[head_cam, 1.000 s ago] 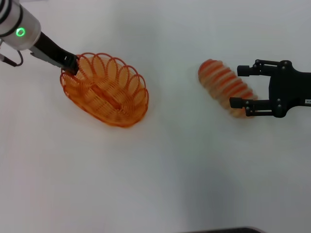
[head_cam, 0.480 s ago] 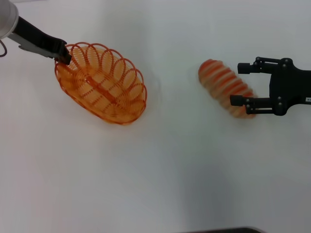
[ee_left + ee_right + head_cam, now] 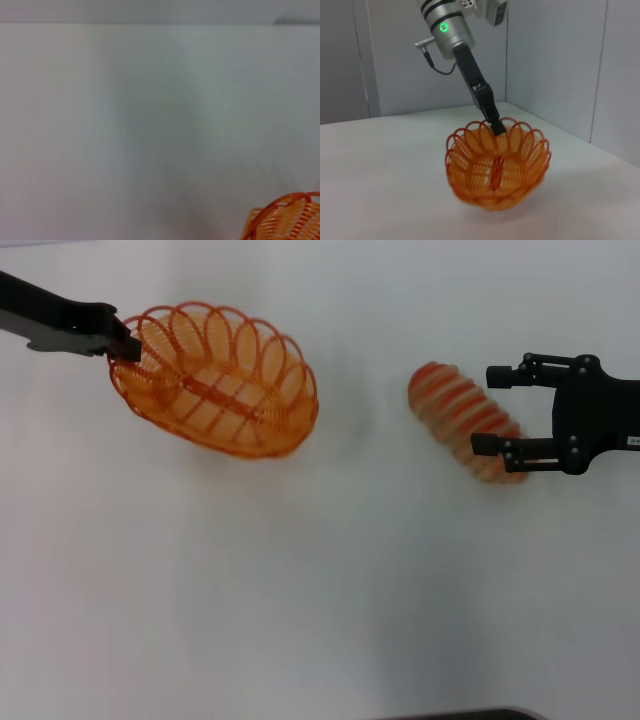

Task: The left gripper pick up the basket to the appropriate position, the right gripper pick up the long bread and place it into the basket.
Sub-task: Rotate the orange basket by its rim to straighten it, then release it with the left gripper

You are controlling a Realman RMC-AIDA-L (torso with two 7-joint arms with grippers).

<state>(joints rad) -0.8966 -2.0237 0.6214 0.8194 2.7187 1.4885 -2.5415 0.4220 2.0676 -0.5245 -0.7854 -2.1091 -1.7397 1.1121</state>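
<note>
Left gripper point(image 3: 122, 346) entered from the surface's left edge, arm cut off by the frame; its fingers pinched the basket point(image 3: 215, 380) at the rim's left end. In the right wrist view the basket point(image 3: 496, 167) hung tilted and appeared raised off the white surface point(image 3: 300, 590), gripper point(image 3: 495, 125) clamped on its far rim. Left wrist view caught only a corner of the basket point(image 3: 286, 220), own fingers not shown. Long bread point(image 3: 464, 420) lay toward the right edge, well apart from the basket, slightly blurred. Right gripper point(image 3: 492, 410) came in from the right edge, fingers spread, the lower one over the bread's right part, the upper one clear of it; contact couldn't be made out.
</note>
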